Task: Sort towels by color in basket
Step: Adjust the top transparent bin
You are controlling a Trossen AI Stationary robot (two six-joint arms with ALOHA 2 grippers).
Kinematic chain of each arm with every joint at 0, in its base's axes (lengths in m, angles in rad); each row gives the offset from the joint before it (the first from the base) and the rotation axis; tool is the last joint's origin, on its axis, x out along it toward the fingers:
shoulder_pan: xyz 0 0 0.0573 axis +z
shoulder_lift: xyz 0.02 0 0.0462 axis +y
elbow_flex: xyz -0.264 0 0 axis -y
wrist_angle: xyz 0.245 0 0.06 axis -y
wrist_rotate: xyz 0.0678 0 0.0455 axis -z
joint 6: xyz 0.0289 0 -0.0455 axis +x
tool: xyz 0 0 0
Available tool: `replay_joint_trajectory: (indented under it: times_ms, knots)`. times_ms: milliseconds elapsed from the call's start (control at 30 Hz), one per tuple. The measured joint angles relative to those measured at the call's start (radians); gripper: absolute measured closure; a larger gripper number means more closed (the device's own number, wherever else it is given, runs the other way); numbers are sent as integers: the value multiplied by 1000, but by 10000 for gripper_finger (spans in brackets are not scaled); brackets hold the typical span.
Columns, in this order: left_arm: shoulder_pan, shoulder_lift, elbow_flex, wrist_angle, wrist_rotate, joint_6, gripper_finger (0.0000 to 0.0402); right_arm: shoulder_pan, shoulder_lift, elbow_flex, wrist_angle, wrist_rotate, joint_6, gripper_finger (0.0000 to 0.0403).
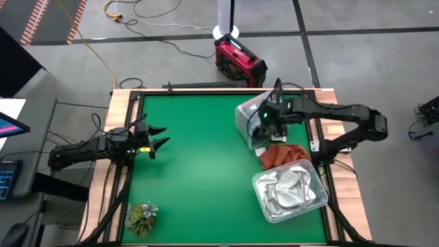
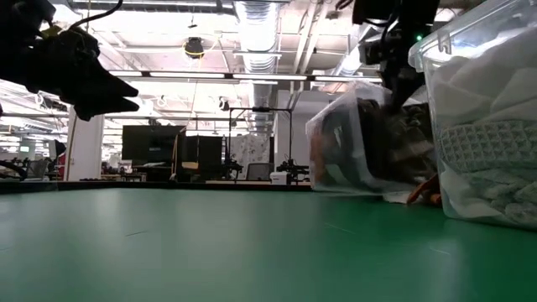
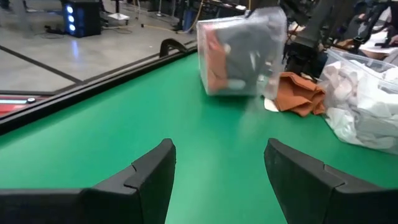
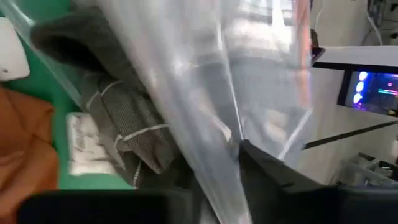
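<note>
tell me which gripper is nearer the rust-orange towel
Right. The right gripper is at the tipped clear bin, right beside the rust-orange towel on the mat. The left gripper hangs open across the table, far from it.

A green bench (image 1: pixel 199 158) carries a tilted clear bin (image 1: pixel 248 116) at upper right, an orange towel (image 1: pixel 278 155) below it, a bin of white towels (image 1: pixel 289 189) at lower right, and what looks like a leafy tuft (image 1: pixel 140 217) at lower left.

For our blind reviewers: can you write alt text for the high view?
The right gripper reaches into a tipped clear plastic bin, beside a rust-orange towel and a clear bin of white towels. The open left gripper waits over the green table.
</note>
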Motion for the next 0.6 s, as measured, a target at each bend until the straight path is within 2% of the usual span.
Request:
replay_joint_trajectory:
  times_ms: [133,233,367,500,600]
  knots:
    - [0,0,2,0,5,-3,166,-45,-7,66,-50,-49,-23,345]
    - [0,0,9,-5,5,-4,166,-67,-6,133,-112,-118,-40,345]
    - [0,0,33,-7,5,-3,166,-117,-3,220,-179,-293,-93,334]
    - [0,0,55,-8,5,2,166,-197,7,265,-223,-411,-138,337]
    - [0,0,68,-11,5,15,166,-255,45,269,-238,-430,-157,341]
